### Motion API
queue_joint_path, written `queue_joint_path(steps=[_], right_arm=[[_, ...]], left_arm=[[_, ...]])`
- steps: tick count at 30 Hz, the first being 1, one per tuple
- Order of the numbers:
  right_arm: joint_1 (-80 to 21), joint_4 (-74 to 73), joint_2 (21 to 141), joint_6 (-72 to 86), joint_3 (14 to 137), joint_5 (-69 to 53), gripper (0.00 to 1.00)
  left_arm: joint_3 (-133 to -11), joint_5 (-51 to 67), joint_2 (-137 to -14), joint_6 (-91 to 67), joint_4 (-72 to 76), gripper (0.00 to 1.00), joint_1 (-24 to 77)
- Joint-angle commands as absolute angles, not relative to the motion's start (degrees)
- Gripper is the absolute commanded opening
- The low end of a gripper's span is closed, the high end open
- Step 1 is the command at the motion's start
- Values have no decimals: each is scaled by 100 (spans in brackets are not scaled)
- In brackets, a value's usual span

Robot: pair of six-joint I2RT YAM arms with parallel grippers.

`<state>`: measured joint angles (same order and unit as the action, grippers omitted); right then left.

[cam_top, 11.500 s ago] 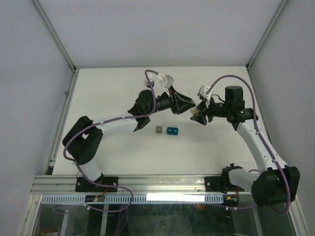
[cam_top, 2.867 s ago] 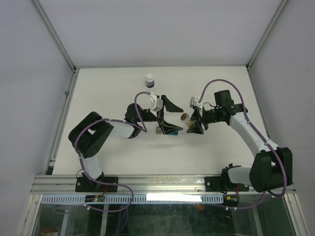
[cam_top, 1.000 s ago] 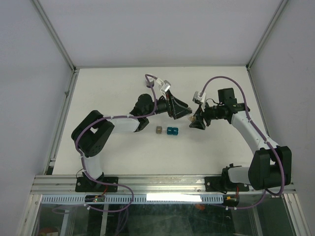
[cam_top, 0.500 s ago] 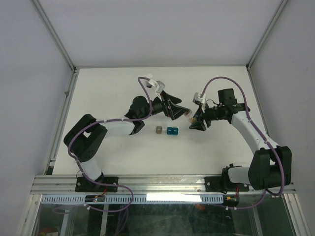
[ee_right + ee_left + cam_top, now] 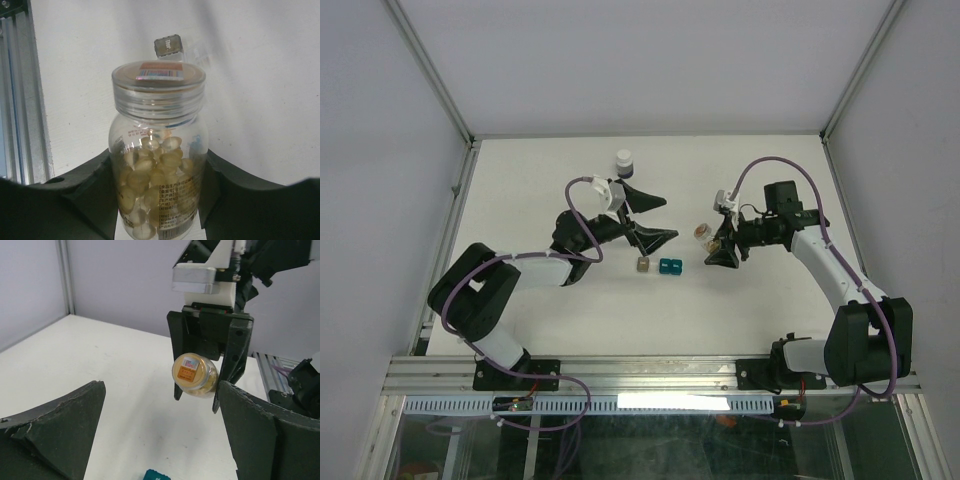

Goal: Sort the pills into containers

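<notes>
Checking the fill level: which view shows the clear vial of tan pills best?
Right wrist: the clear vial of tan pills fills the frame, single pills visible. Left wrist shows mainly its orange end; top external, just a speck.

Bottom edges crop the teal container (image 5: 154, 475) and the pill vial (image 5: 157, 150).

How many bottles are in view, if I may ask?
2: a white-capped bottle on the far table; a clear pill vial in the right gripper. Others may be hidden.
</notes>
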<state>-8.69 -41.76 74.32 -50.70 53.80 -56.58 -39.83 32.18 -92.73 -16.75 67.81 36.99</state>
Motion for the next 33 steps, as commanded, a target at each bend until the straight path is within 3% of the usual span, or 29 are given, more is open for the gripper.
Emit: queue_joint_path(steps=[1,33], right_arm=[[-825,-4231,7269,-5270,5593,-6007,0],[-1094,-4555,7349,-5761,5567,-6120,0]], left_arm=[[-3892,4115,-9468,-1579,8174,99,3509],[-4158,5799,-10448,-1375,9174,97,3479]])
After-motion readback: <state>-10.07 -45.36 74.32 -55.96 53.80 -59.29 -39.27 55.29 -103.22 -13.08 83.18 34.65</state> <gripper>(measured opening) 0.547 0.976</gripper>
